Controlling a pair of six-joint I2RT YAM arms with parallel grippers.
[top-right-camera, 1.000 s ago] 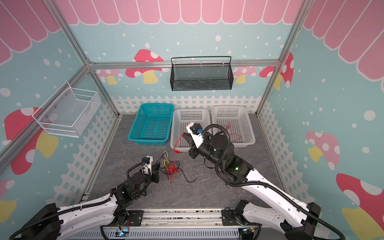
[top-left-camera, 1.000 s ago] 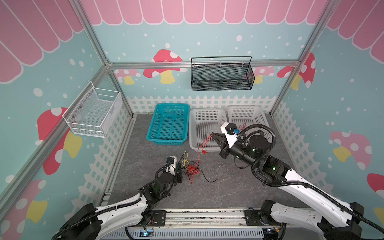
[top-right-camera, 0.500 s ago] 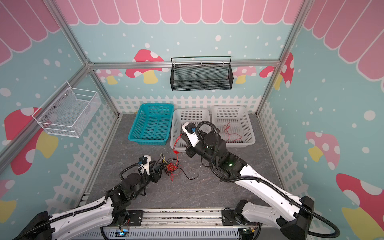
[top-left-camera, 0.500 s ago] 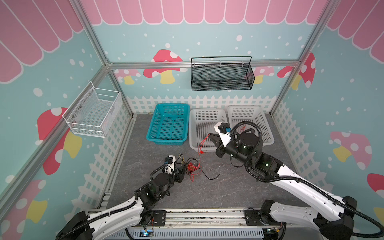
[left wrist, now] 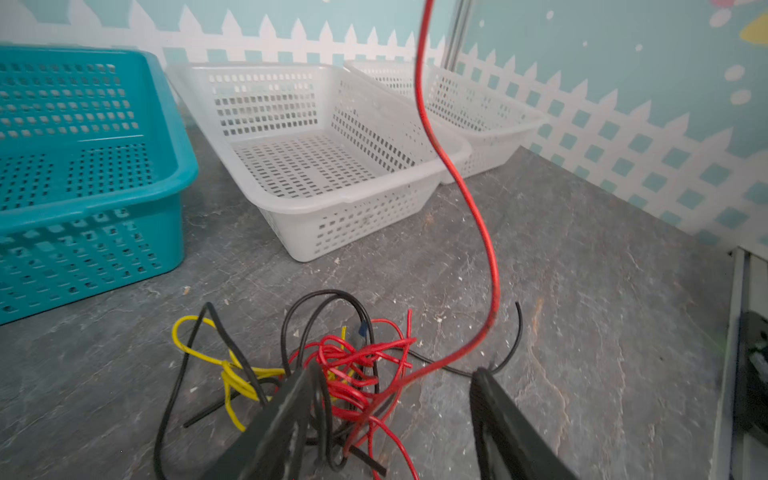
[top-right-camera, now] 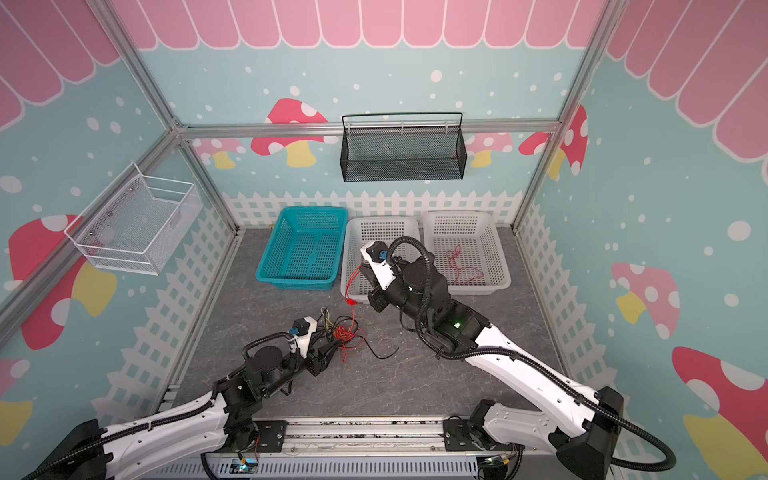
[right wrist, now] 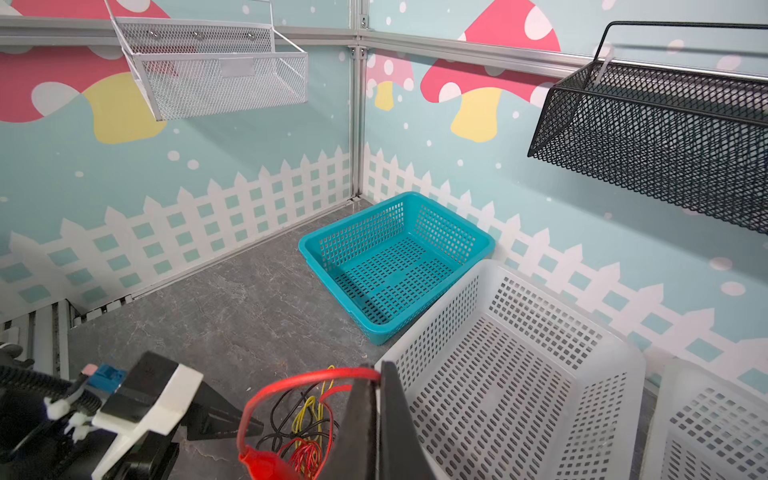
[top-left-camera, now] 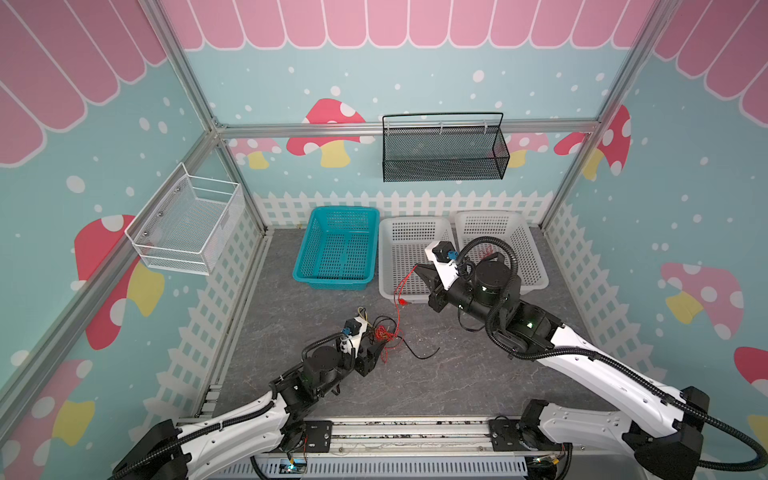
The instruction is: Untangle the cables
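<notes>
Three colours of cables (top-left-camera: 384, 334) (top-right-camera: 343, 332) (left wrist: 345, 365), red, yellow and black, lie knotted in one small heap on the grey table (top-left-camera: 457, 382), in front of the teal basket (top-left-camera: 309, 232) and the middle white basket (top-left-camera: 382, 249).

The left gripper (top-left-camera: 376, 349) (left wrist: 395, 372) sits low at the near side of the heap. Its jaws stand apart, with strands of the knot between them and nothing clamped.

The right gripper (top-left-camera: 419, 268) (right wrist: 376, 370) hangs over the front edge of the middle white basket, its jaws pressed together on a red cable (top-left-camera: 401, 286) (left wrist: 457, 178) (right wrist: 291, 382). From the pinch this cable runs down into the heap, and a short loop of it drops to a red clip (right wrist: 266, 461).

A loose red cable (top-right-camera: 457, 262) lies in the right white basket (top-right-camera: 500, 249).

The small plate (right wrist: 237, 66) on the white wire basket (right wrist: 208, 83) is too blurred to read.
</notes>
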